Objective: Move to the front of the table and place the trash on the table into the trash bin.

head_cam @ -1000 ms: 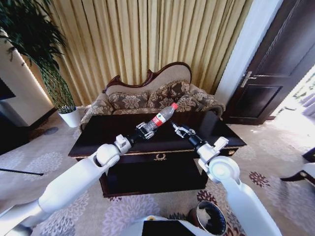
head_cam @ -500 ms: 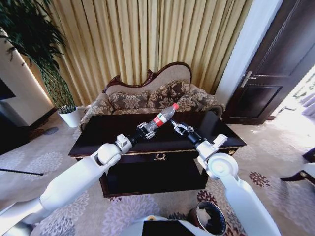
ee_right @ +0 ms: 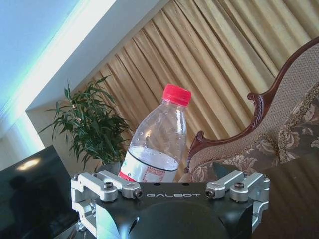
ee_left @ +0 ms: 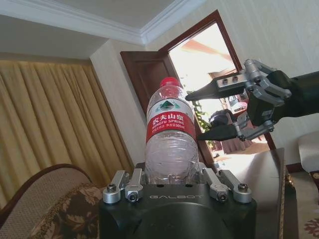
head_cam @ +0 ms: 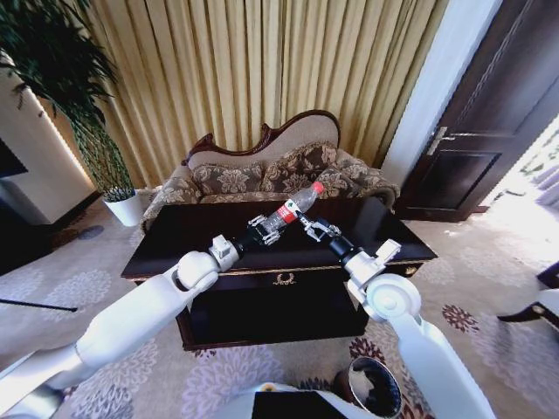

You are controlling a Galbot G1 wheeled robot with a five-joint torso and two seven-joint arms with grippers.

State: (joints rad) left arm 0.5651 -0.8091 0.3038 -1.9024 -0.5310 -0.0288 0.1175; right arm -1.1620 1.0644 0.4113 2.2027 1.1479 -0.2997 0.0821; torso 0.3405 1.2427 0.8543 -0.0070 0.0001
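A clear plastic bottle (head_cam: 293,205) with red cap and red label, the trash, hangs tilted above the dark glossy table (head_cam: 192,240). My left gripper (head_cam: 260,229) is shut on its lower end. In the left wrist view the bottle (ee_left: 171,144) rises from between the fingers. My right gripper (head_cam: 312,225) is open, right beside the bottle's upper half, its jaws spread and apart from the plastic (ee_left: 199,115). The right wrist view has the bottle (ee_right: 157,144) just ahead of it. The trash bin (head_cam: 374,386) with its shiny rim stands on the carpet at my lower right.
A patterned sofa (head_cam: 271,170) stands behind the table before gold curtains. A potted plant (head_cam: 83,113) is at the far left, a dark door (head_cam: 485,113) at the right. Patterned carpet surrounds the table.
The left gripper has carried the bottle slightly to the right. The right gripper has moved in toward the bottle's neck, still open.
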